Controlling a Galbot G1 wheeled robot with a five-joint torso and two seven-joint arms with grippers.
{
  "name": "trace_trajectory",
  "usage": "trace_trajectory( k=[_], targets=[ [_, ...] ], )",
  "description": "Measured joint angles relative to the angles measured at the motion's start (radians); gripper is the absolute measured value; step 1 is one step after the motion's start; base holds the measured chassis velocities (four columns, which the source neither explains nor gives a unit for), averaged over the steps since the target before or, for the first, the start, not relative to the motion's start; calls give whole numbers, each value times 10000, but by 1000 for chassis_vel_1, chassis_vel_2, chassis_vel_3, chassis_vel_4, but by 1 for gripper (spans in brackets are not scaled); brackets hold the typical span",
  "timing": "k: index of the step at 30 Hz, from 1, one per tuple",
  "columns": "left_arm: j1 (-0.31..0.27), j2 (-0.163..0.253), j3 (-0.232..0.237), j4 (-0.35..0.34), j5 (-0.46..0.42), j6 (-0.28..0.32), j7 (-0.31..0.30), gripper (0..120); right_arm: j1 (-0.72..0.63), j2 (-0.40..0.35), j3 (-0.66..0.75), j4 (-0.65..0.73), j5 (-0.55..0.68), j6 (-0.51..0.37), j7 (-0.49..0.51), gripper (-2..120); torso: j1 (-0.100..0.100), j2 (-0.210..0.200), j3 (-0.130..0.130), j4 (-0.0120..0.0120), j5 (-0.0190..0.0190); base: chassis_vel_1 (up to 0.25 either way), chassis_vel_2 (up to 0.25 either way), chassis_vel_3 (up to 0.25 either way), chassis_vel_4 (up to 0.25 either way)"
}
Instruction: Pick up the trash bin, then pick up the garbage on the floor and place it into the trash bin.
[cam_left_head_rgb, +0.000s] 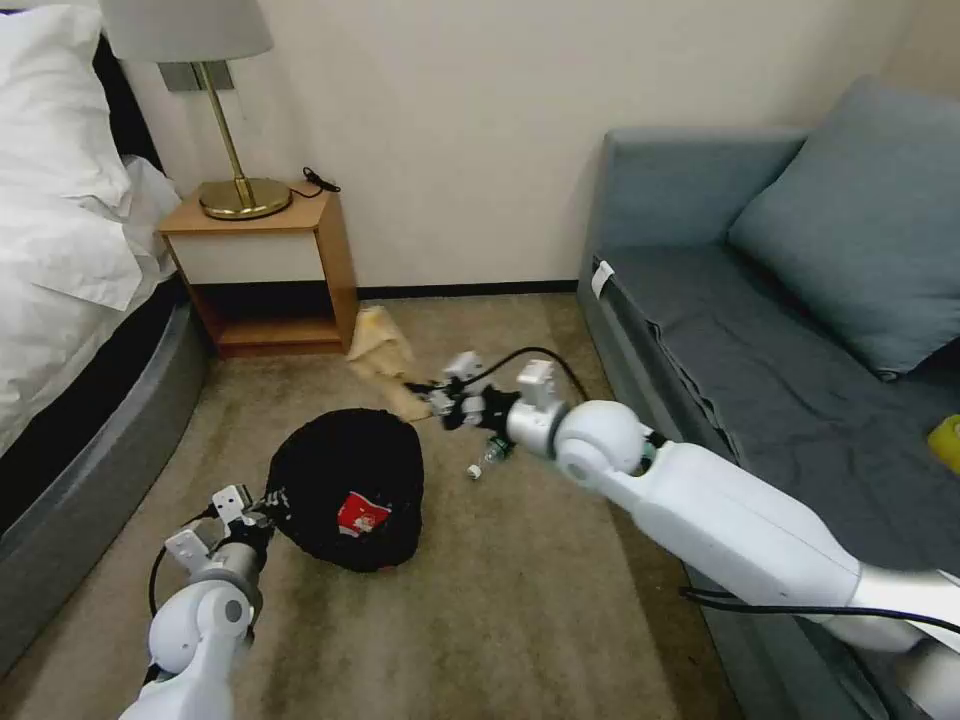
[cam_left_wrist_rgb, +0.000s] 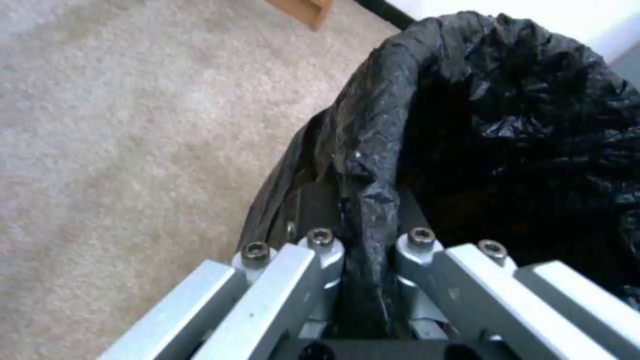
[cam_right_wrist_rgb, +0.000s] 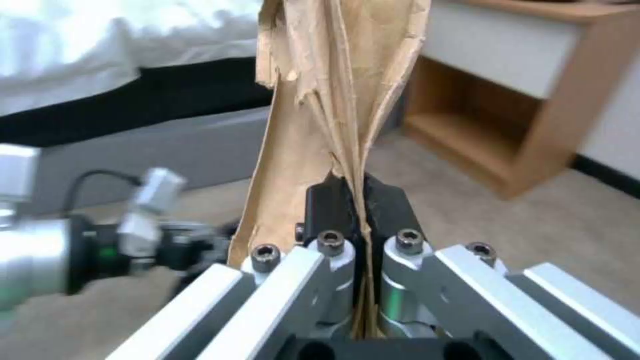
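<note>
While my left gripper is clamped on the rim of the trash bin, pinching a fold of the glossy black liner between its closed fingers, I can see the bin's dark mouth opening directly ahead of that gripper in the left wrist view. From the head view the bin sits over the carpet just beyond the left gripper's tips, and a red-white wrapper lies inside it, a little past the gripped rim.

My right gripper is closed tight on the tan paper: in the right wrist view the two black pads squeeze the sheet between them, and the crumpled, torn paper stands out beyond the fingertips. In the head view the paper trails from the right gripper's tip toward the nightstand, which stands against the wall farther out in the same direction. The bin is just beside the right gripper, on the side toward my left arm, close but not touching.

Right under the right wrist, a tiny clear bottle lies on the carpet. Its far end is hidden by the arm, but I can see the cap is white. The grey sofa runs alongside my right arm.
</note>
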Motion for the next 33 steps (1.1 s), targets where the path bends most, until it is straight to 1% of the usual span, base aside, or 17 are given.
trace_trajectory(
  k=[4,6,9,15,17,19,20,22,23,24,28,29,30,31,32,33],
  targets=[
    [32,-160,40,-192,30,32,2,4,-101,584,-800,-223,-257,17,-34,0,0,0,0,0,2,0,0,0,0],
    [37,-170,40,-222,27,40,1,4,-144,642,-871,-270,-320,19,-46,0,0,0,1,0,2,0,0,0,0],
    [92,-199,-3,-372,-20,65,-8,4,-429,871,-1052,-598,-736,39,-138,0,1,0,0,-1,2,0,0,0,0],
    [267,-189,-91,-540,-108,72,-10,4,-672,991,-1069,-1139,-1354,137,-197,1,0,0,0,-2,2,0,0,0,0],
    [347,-190,-118,-600,-149,73,-9,4,-708,1023,-1040,-1289,-1488,158,-207,5,0,0,0,-2,2,0,0,0,0],
    [435,-192,-157,-683,-194,74,-6,4,-737,1052,-1016,-1448,-1598,162,-206,17,0,0,0,-2,2,0,0,0,0],
    [435,-192,-157,-683,-194,74,-6,4,-737,1052,-1016,-1448,-1598,162,-206,17,0,0,0,-2,2,0,0,0,0],
    [497,-194,-182,-729,-226,73,-3,4,-741,1070,-1013,-1537,-1697,164,-207,23,0,-1,0,-2,2,0,0,0,0],
    [525,-193,-200,-739,-237,69,0,4,-741,1083,-1015,-1575,-1760,169,-222,30,0,-1,0,-2,2,0,0,0,0],
    [525,-193,-200,-739,-237,69,0,4,-741,1083,-1015,-1575,-1760,169,-222,30,0,-1,0,-2,2,0,0,0,0],
    [533,-187,-258,-713,-239,32,7,4,-696,1134,-1041,-1608,-1874,158,-241,48,0,0,0,-1,3,0,0,0,0],
    [533,-187,-258,-713,-239,32,7,4,-696,1134,-1041,-1608,-1874,158,-241,48,0,0,0,-1,3,0,0,0,0],
    [523,-183,-264,-697,-239,26,8,4,-674,1143,-1057,-1624,-1931,156,-285,52,0,0,0,-1,2,0,0,0,0],
    [505,-175,-268,-686,-239,24,9,4,-654,1148,-1078,-1629,-1992,154,-335,59,0,0,0,-1,2,0,0,0,0],
    [505,-175,-268,-686,-239,24,9,4,-654,1148,-1078,-1629,-1992,154,-335,59,0,0,0,-1,2,0,0,0,0],
    [482,-169,-275,-676,-242,23,10,4,-645,1152,-1089,-1633,-2034,147,-352,64,0,0,0,-1,2,0,0,0,0]
  ],
)
